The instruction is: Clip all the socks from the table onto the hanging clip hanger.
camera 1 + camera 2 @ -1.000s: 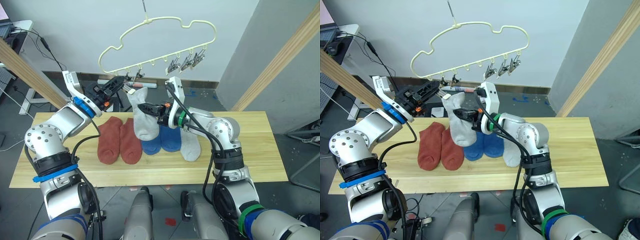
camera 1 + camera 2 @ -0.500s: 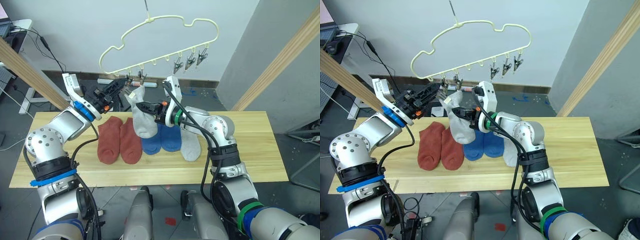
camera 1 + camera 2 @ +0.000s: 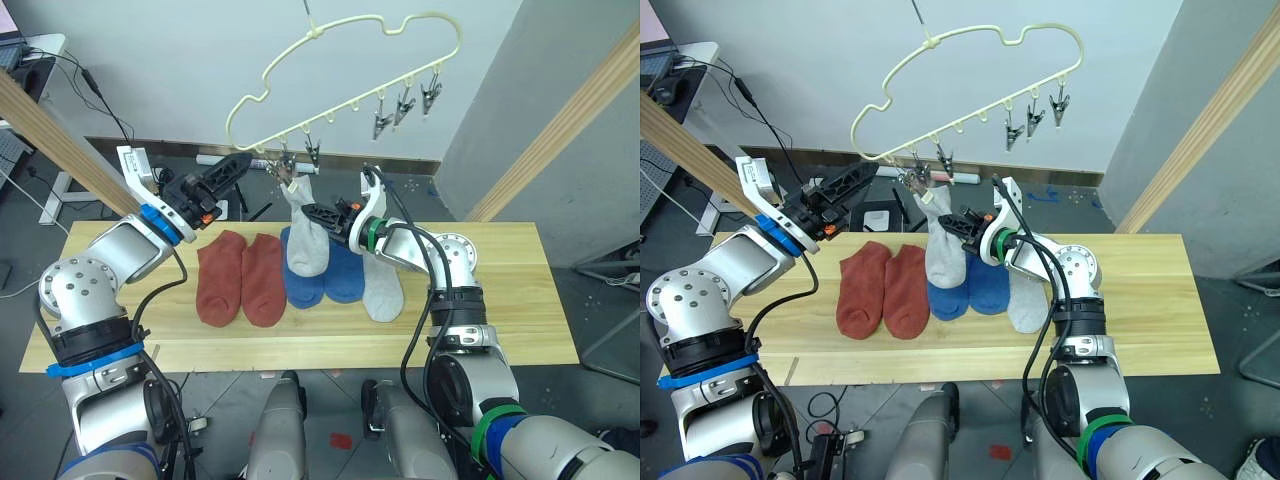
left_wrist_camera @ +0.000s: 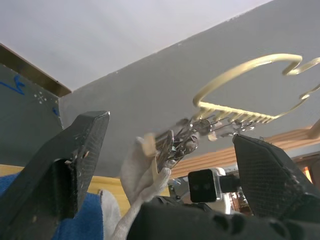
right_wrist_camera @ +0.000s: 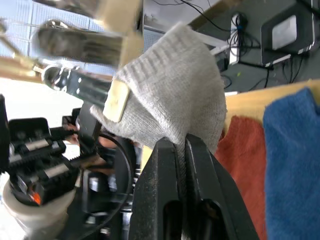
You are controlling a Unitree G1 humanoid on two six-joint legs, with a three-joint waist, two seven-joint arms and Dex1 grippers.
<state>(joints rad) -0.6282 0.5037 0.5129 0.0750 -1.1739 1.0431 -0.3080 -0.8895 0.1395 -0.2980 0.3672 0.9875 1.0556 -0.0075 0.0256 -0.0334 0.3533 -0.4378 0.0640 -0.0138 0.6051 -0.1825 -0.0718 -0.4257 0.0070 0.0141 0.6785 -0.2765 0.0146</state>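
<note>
No text, label, brand, number or sign can be read on anything shown in these views.

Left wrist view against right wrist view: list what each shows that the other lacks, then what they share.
Left wrist view alone: the pale-yellow wire clip hanger and the left gripper, open and clear of the metal clips. Right wrist view alone: the rust-red knit sock and the right gripper shut on the light grey knit sock. Shared: that grey sock, blue sock and wooden table.
</note>
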